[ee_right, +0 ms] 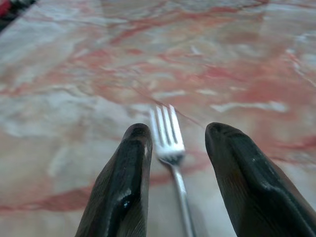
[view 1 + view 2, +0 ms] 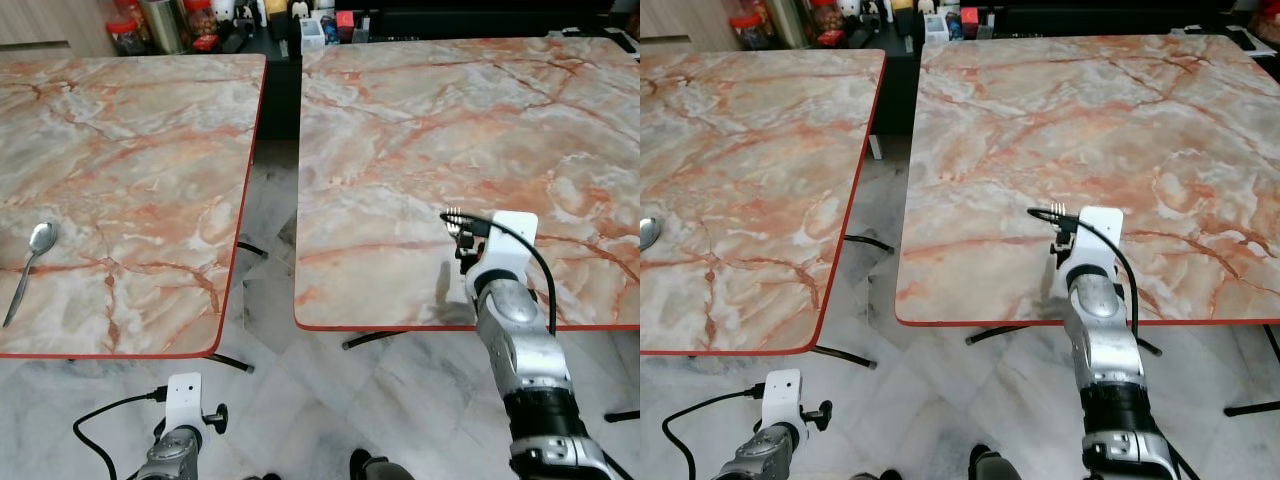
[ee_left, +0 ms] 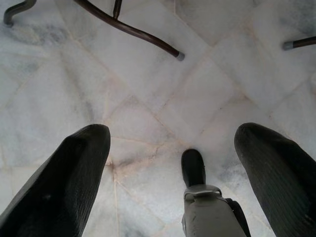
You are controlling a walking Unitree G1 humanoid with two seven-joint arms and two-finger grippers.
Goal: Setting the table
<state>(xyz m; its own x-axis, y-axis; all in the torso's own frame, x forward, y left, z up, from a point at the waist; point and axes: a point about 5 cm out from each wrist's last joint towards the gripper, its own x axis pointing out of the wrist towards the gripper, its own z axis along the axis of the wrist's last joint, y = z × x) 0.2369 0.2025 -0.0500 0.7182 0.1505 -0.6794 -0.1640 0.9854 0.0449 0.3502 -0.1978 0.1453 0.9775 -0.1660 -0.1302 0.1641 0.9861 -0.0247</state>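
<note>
The right gripper [image 1: 173, 143] hangs low over the near part of the right-hand worktop [image 2: 420, 130], fingers parted a moderate way with a fork [image 1: 170, 143] between them. Its tines point ahead, toward twelve o'clock, and the handle runs back under the wrist. From the wrist view the fingers do not seem to touch the fork, which looks to be lying on the marble, though the blur makes that uncertain. In the head view the tines [image 2: 455, 216] peek out just beyond the wrist mount.

A spoon [image 2: 30, 265] lies on the left-hand worktop [image 2: 130, 180], at about nine o'clock from the fork and well apart from it, bowl toward twelve. The left gripper [image 3: 173, 163] hangs idle over the floor [image 3: 148, 98], fingers spread wide, holding nothing.

The fork should be light, stiff and slick, lying flat on polished stone, so it may skate when nudged. Pinching the neck or mid-handle across its narrow edges seems safest
</note>
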